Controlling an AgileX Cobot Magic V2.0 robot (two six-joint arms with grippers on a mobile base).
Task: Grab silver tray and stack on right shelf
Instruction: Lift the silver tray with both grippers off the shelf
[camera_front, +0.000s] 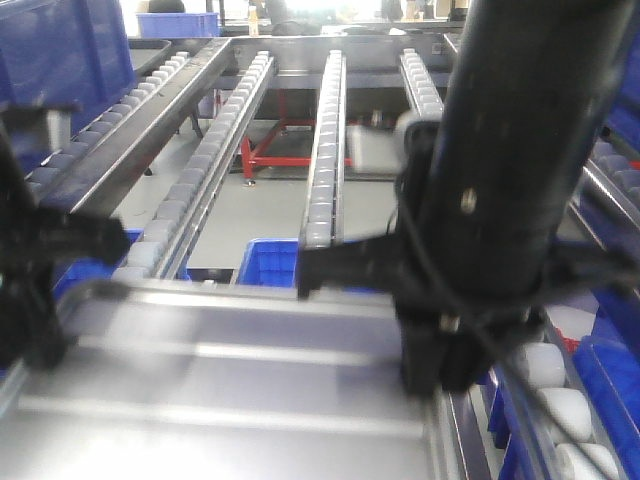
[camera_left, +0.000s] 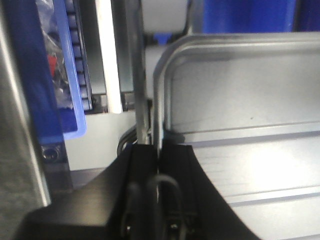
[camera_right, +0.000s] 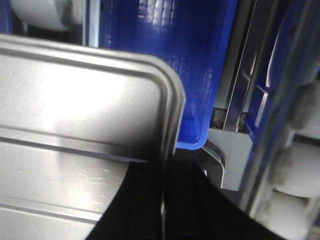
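Observation:
The silver tray (camera_front: 230, 400) fills the bottom of the front view, shiny, with two long ridges across its floor. My left gripper (camera_front: 42, 345) is shut on its left rim. My right gripper (camera_front: 440, 375) is shut on its right rim. In the left wrist view the jaws (camera_left: 159, 150) pinch the rim near a rounded corner of the tray (camera_left: 240, 95). In the right wrist view the jaws (camera_right: 164, 172) pinch the rim of the tray (camera_right: 75, 100). The tray is held level just before the near ends of the rack's white roller tracks (camera_front: 324, 150). The shelf's front bar is hidden.
Blue bins stand below the rack (camera_front: 270, 262) and at the right (camera_front: 610, 370). More roller tracks run at the left (camera_front: 200, 170) and lower right (camera_front: 560, 405). A red frame (camera_front: 285, 150) stands on the floor beyond. A blue bin (camera_right: 165, 55) lies under the tray's right corner.

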